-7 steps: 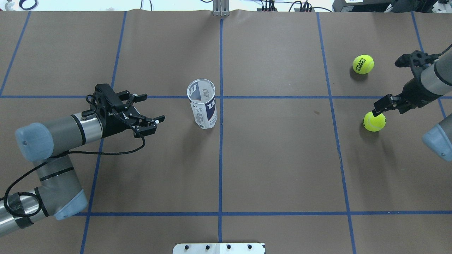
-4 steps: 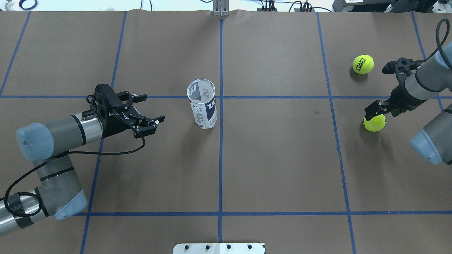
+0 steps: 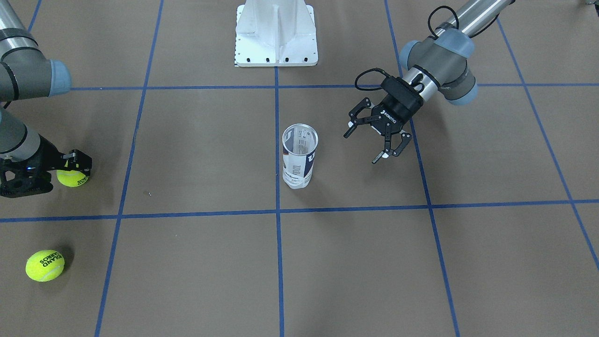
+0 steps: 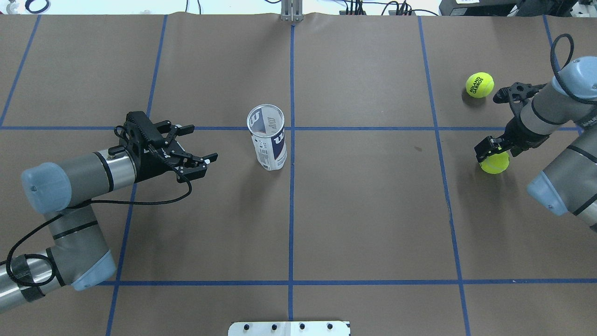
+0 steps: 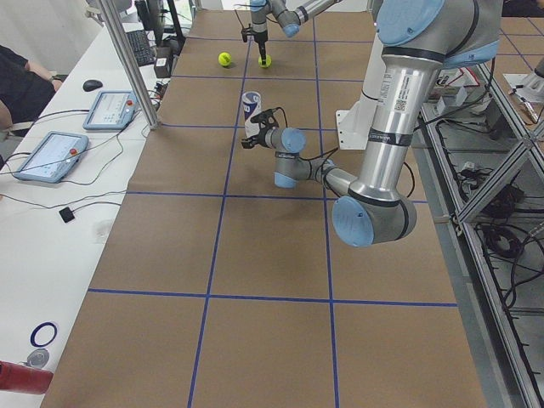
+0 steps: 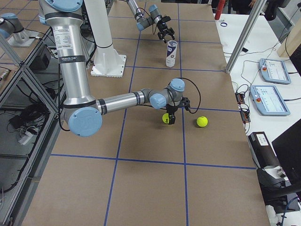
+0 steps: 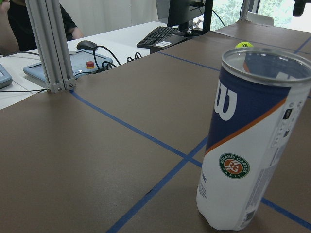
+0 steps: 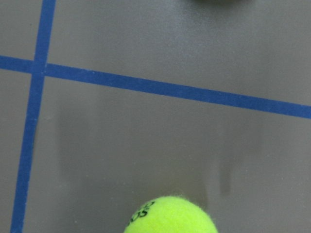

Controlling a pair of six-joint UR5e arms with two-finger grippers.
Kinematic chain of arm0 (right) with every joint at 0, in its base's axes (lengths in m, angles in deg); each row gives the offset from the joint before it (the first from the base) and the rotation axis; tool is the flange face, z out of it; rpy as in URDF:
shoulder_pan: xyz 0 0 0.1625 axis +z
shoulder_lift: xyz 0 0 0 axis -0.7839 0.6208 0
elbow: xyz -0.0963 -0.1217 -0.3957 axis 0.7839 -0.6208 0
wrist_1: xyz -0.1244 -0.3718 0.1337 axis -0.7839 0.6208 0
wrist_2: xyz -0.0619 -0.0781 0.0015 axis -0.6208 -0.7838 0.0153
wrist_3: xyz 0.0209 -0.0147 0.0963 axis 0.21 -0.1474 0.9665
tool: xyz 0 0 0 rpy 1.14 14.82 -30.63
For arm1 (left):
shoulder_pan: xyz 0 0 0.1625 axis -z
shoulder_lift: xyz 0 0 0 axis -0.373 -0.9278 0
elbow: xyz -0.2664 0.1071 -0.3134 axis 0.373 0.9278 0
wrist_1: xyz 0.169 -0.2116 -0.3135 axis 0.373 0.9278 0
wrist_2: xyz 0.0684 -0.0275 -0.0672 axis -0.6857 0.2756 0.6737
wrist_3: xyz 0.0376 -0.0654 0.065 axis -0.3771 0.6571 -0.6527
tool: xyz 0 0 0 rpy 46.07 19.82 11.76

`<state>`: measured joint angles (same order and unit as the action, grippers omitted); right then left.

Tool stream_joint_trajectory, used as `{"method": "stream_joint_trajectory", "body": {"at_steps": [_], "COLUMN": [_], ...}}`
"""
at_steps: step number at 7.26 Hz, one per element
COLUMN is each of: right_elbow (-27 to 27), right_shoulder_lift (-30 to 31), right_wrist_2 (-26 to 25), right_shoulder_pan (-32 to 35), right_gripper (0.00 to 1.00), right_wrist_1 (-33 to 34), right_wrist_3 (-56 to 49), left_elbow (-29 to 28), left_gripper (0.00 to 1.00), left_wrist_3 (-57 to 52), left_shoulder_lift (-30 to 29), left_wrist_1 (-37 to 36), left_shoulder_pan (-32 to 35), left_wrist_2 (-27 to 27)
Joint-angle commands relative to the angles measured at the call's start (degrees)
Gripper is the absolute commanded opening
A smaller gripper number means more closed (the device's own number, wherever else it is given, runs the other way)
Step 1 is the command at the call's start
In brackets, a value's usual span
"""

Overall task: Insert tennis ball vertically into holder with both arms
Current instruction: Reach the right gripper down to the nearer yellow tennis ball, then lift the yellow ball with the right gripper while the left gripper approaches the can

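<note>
the holder [image 4: 267,137] stands upright near the middle of the table [image 4: 373,210], open mouth up, its foot just beside the long centre tape line [image 4: 291,224] and on the robot's side of the cross line. bare brown surface lies all round it; nothing touches it.

the left gripper [image 4: 204,142] hovers level with the can on the robot's left, fingers spread wide and pointing at it, holding nothing. a clear strip of table separates the fingertips from the can wall. in the left wrist view the can fills the right half, label with the white "w" facing the camera.

far off on the robot's right, the right gripper [image 4: 489,151] points down over a tennis ball [image 4: 496,162], its black fingers right at the ball. i cannot tell whether they are pressed onto it or only set around it. the right wrist view shows just the top of the ball at the bottom edge and tape lines.

a second tennis ball [image 4: 479,84] lies loose beyond the first, toward the far edge, close to the right wrist. the white pedestal base [image 3: 276,32] sits at the robot's edge, on the centre line, well apart from the can. an aluminium post [image 4: 291,11] and cables mark the far edge.
</note>
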<state>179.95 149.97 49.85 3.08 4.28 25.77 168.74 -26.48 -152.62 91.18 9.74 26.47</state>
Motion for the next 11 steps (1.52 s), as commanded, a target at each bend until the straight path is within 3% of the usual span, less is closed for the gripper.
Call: {"method": "stream_joint_trajectory", "body": {"at_steps": [1,2,7,11], "right_elbow": [-0.4,-0.3,3.4,3.3], "right_shoulder_lift": [-1.0,-1.9,-7.8,-11.8], "right_wrist_2": [-0.1,0.0,4.5,6.7], "right_shoulder_pan": [-0.2,-0.2,7.4,8.8], "right_gripper": [0.43,0.00,0.00,0.00], "right_wrist_1": [0.0,0.0,1.1,1.1], "right_wrist_3": [0.4,0.2,0.6,3.9], "left_elbow": [0.0,0.2,-0.4,-5.1], "left_gripper": [0.99,0.99,0.99,0.99], "left_wrist_3": [0.0,0.0,0.0,0.0], "left_shoulder_lift": [0.0,0.0,-0.8,-6.4], "left_wrist_1": [0.0,0.0,-0.3,-0.3], "left_shoulder_pan": [0.0,0.1,-0.7,-6.8], "left_wrist_2": [0.0,0.1,0.0,-0.4]}}
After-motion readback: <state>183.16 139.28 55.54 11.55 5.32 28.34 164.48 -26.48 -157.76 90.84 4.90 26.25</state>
